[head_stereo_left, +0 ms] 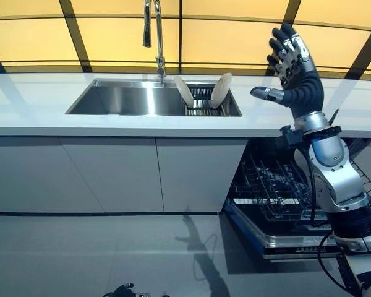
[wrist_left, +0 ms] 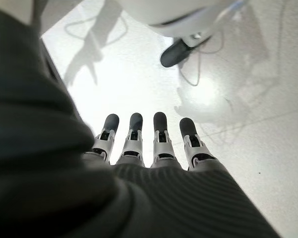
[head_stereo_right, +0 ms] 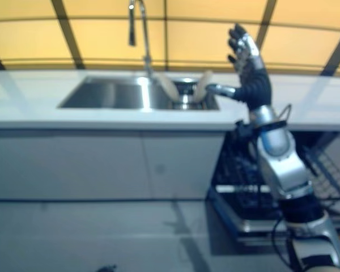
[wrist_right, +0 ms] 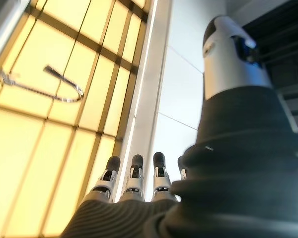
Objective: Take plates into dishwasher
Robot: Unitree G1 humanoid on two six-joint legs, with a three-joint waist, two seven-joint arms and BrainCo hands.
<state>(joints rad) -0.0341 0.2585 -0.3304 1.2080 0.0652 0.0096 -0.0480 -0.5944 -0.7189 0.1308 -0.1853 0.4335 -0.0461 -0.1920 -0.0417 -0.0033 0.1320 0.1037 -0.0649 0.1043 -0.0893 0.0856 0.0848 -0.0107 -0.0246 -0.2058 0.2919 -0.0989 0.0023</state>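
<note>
Two white plates [head_stereo_left: 184,91] [head_stereo_left: 221,90] stand on edge in a dark rack at the right end of the steel sink [head_stereo_left: 117,102]. My right hand [head_stereo_left: 295,77] is raised above the counter, to the right of the plates, open, thumb pointing toward them, holding nothing. Below it the dishwasher [head_stereo_left: 278,204] is open with its lower wire rack [head_stereo_left: 272,192] pulled out. My left hand [wrist_left: 154,148] shows in its wrist view and partly at the bottom edge of both eye views, fingers straight, hanging over the floor, holding nothing.
A tall tap [head_stereo_left: 156,37] rises behind the sink. The white counter [head_stereo_left: 37,99] runs left and right, with closed grey cabinet fronts [head_stereo_left: 111,173] beneath. Another wire rack [head_stereo_left: 365,179] shows at the far right of the dishwasher.
</note>
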